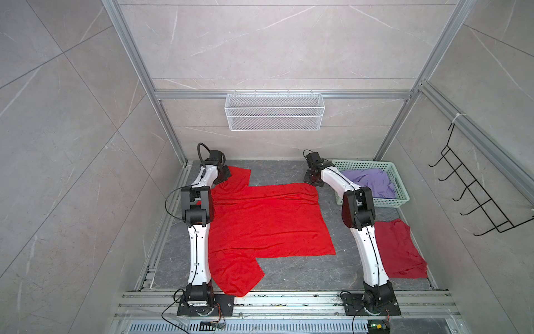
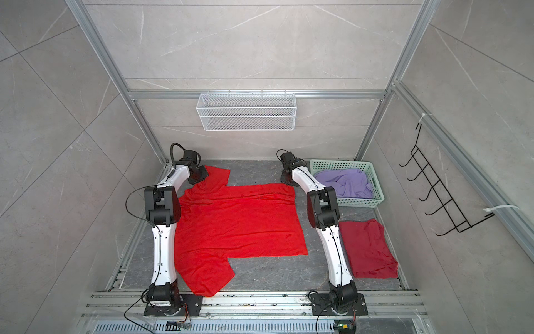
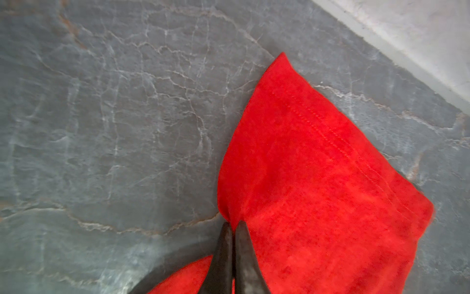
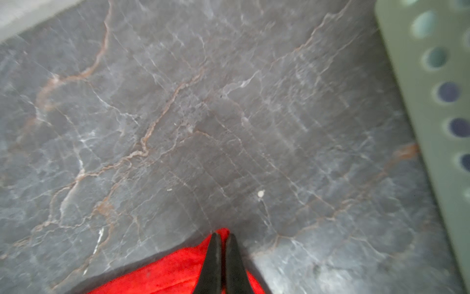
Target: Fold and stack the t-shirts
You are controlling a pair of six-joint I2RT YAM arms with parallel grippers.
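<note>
The red shirt (image 1: 268,222) lies spread flat in the middle of the table (image 1: 289,173), turned sideways: sleeves toward the left side, hem toward the right. The left gripper (image 3: 234,224) is closed on the edge of the far sleeve, and the right gripper (image 4: 223,234) is closed on the far hem corner; both wrist views show the black jaws pinched together with red cloth between them. So the first fold looks to be in hand, with the far edge caught at both ends and not yet raised. The next move, I judge, calls for lifting both ends together, keeping the edge taut, and carrying it toward the near side to lay it over the near half. The dark red shirt (image 1: 398,251) lies roughly folded at the near right of the table, likely the stack's start, and the lavender shirt (image 1: 370,182) sits crumpled in the basket (image 1: 401,199) at the far right. The table is dark grey marbled stone. Pale grey tiled walls (image 1: 57,144) and an aluminium frame (image 1: 361,94) enclose it, with a white wire bin (image 1: 274,112) hung at the back and a black hook rack (image 1: 478,191) on the right.
</note>
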